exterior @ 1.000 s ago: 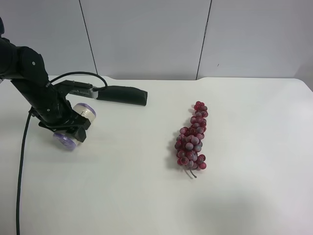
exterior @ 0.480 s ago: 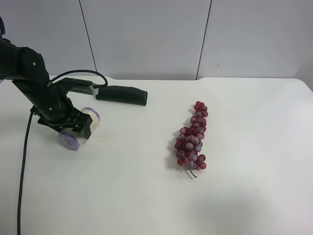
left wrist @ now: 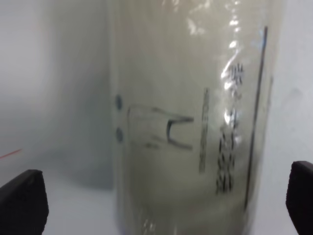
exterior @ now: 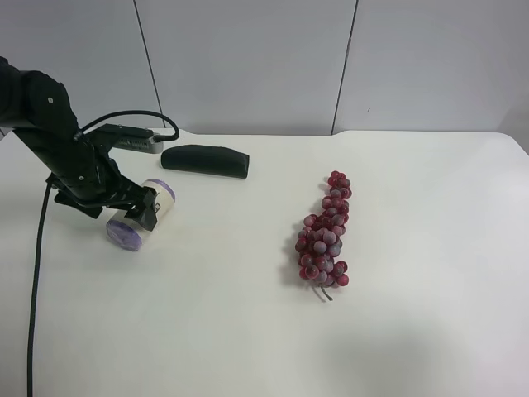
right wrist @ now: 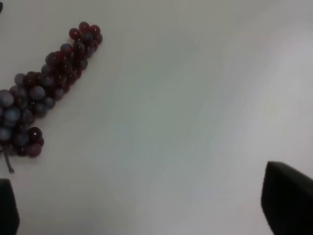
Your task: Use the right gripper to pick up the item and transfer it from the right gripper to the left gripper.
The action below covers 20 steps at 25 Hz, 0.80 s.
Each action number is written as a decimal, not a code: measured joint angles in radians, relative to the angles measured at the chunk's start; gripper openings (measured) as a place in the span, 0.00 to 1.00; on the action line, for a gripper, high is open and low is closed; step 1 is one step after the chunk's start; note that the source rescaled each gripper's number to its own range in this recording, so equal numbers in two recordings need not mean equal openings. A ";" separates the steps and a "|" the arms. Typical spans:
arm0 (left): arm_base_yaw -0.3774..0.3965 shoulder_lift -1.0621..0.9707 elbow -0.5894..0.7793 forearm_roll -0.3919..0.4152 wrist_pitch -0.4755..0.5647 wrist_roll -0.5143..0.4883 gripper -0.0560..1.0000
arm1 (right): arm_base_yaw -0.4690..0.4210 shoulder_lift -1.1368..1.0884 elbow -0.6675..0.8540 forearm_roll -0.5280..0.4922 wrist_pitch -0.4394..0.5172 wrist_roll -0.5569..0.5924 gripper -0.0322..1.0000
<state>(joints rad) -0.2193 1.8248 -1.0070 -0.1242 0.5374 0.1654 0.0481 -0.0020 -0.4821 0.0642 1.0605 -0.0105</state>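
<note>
The item [exterior: 142, 213], a roll with purple ends and a cream printed label, lies tilted on the white table at the exterior high view's left. The left gripper [exterior: 131, 208] is over it, on the black arm with the looping cable. In the left wrist view the item [left wrist: 195, 117] fills the frame, and the left gripper [left wrist: 156, 205] has its fingertips [left wrist: 22, 200] spread wide on either side, with a gap on one side. The right gripper [right wrist: 146, 205] is open and empty above bare table. It is out of the exterior high view.
A red-purple grape bunch [exterior: 325, 231] lies at mid-table and shows in the right wrist view [right wrist: 39, 93]. A dark green oblong [exterior: 205, 160] lies behind the item near the wall. A black cable [exterior: 37, 273] hangs along the left edge.
The left arm has shifted a little to the right and drawn back from the oblong. The item has moved right with it and sits lower against the table.
</note>
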 joint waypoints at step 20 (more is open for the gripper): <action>0.000 -0.668 -0.001 0.059 0.495 -0.040 0.98 | 0.000 0.000 0.000 0.000 0.000 0.003 0.99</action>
<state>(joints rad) -0.2193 1.1567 -1.0083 -0.0655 1.0323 0.1251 0.0481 -0.0020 -0.4821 0.0642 1.0605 -0.0072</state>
